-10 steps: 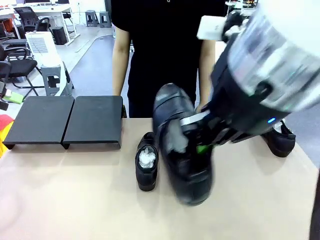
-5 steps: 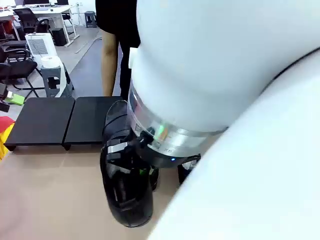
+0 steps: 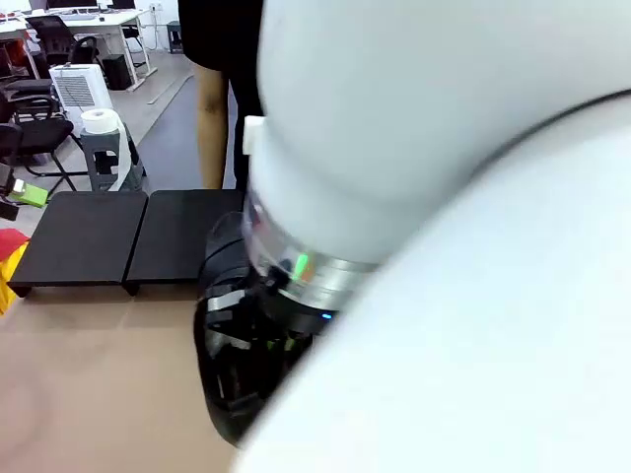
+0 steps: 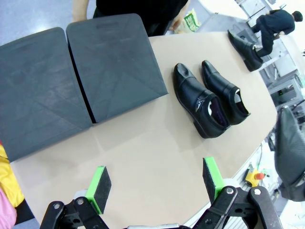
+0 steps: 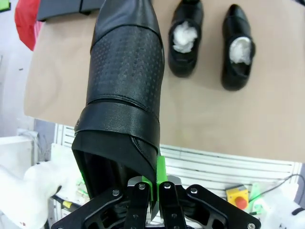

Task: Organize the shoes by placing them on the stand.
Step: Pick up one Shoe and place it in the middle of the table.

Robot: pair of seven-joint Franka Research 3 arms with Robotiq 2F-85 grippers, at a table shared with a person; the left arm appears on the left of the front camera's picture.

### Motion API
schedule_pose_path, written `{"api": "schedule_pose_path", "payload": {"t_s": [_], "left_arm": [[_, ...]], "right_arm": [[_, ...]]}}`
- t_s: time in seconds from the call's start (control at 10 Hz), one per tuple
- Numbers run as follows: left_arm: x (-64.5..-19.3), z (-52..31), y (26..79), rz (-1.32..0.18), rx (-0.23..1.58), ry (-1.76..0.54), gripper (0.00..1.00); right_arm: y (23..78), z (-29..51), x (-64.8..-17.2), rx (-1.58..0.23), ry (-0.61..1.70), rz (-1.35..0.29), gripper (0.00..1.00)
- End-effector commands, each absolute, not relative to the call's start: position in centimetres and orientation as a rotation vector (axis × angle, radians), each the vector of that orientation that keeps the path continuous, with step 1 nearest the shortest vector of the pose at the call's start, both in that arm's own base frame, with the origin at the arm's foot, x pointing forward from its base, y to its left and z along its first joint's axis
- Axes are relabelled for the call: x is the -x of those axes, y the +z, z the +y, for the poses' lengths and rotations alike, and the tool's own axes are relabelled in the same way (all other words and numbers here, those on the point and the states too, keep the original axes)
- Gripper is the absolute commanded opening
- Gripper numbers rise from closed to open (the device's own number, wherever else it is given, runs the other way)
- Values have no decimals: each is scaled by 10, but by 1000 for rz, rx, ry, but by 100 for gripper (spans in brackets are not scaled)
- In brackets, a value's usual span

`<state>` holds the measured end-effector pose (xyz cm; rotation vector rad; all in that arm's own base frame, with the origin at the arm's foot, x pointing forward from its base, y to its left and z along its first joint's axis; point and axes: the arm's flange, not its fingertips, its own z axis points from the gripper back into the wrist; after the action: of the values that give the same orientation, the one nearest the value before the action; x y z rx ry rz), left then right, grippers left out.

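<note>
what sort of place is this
Likely an open-plan office or robotics lab: office chairs and desks behind, and a white robot arm holding a shoe over a work table.

Illumination bright, even and diffuse, from overhead; shadows faint and short. Front view: the white rounded robot arm point(image 3: 444, 148) stands hard against the lens, badly out of focus. Left wrist view: sharp; wide-angle bowing bends the matte black flat stand point(image 4: 114, 62) beyond the left gripper point(image 4: 156, 183). Right wrist view: sharp; soft glare streaks the glossy black leather shoe point(image 5: 126, 81) just ahead of the right gripper point(image 5: 156, 176).
</note>
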<state>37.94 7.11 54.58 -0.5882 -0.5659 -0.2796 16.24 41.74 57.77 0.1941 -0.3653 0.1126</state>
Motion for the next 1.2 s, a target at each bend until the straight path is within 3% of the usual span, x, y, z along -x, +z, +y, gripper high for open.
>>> {"api": "schedule_pose_path", "payload": {"t_s": [0.0, 0.3, 0.6, 1.1], "left_arm": [[-380, 73, 546, -576, 597, -294, 100], [-380, 73, 546, -576, 597, -294, 100], [-380, 73, 546, -576, 597, -294, 100], [-380, 73, 546, -576, 597, -294, 100]], "right_arm": [[578, 445, -220, -213, 146, -382, 0], [567, 460, -256, -258, 150, -307, 0], [539, 484, -252, -281, 181, -239, 0], [539, 489, -242, -265, 167, -246, 0]]}}
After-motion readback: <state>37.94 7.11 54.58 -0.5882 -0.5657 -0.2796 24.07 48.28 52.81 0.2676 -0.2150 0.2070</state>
